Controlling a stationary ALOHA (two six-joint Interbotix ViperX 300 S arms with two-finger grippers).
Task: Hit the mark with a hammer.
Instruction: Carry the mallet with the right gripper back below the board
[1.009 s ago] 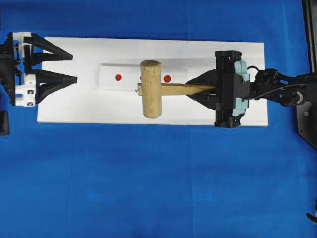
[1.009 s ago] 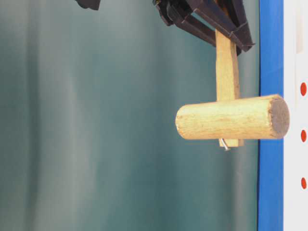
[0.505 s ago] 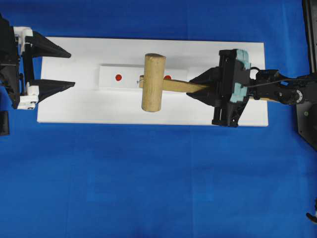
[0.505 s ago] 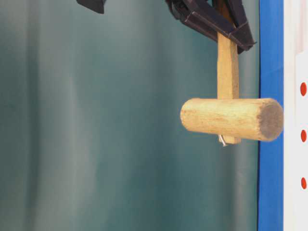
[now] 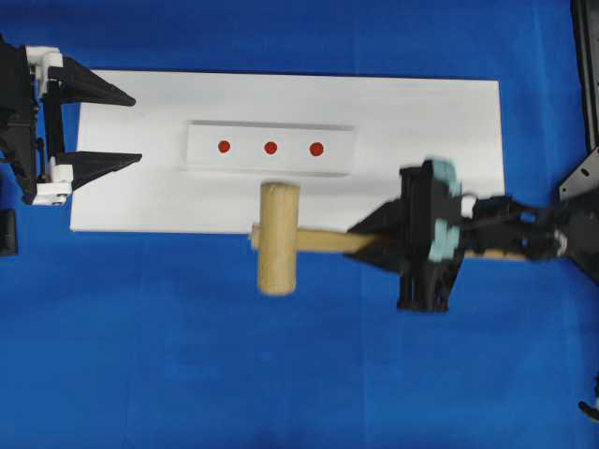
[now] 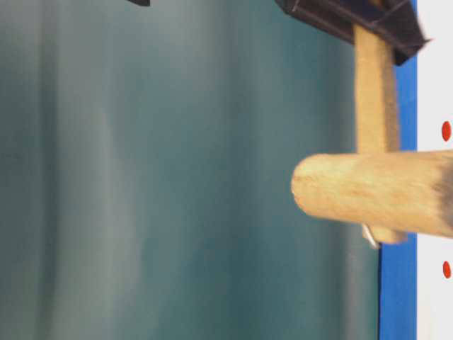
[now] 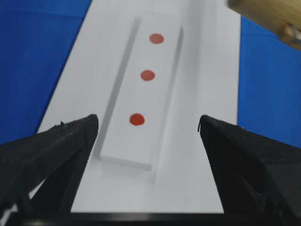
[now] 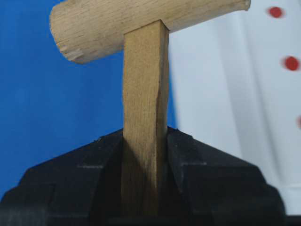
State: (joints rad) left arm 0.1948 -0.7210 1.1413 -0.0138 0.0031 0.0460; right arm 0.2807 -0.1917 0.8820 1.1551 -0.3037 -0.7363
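Observation:
The hammer (image 5: 278, 238) is a light wooden mallet, and my right gripper (image 5: 360, 239) is shut on its flat handle (image 8: 146, 94). Its head hangs over the front edge of the white board (image 5: 421, 122), in front of the white block (image 5: 271, 148) and off its dots. The mark (image 5: 316, 148) is the right-end red dot, uncovered. It is the farthest dot (image 7: 156, 38) in the left wrist view and the upper dot (image 6: 446, 131) at table level. My left gripper (image 5: 136, 129) stands open and empty at the board's left end, facing the block.
Blue cloth (image 5: 281, 374) covers the table around the board. The block's middle dot (image 5: 270, 148) and left dot (image 5: 224, 147) show. The hammer head (image 6: 375, 193) is blurred in the table-level view. A dark fixture (image 5: 585, 56) stands at the right edge.
My right gripper has swung the hammer from above the block toward the table's front, so all three dots now show. The left gripper has shifted slightly and stays open.

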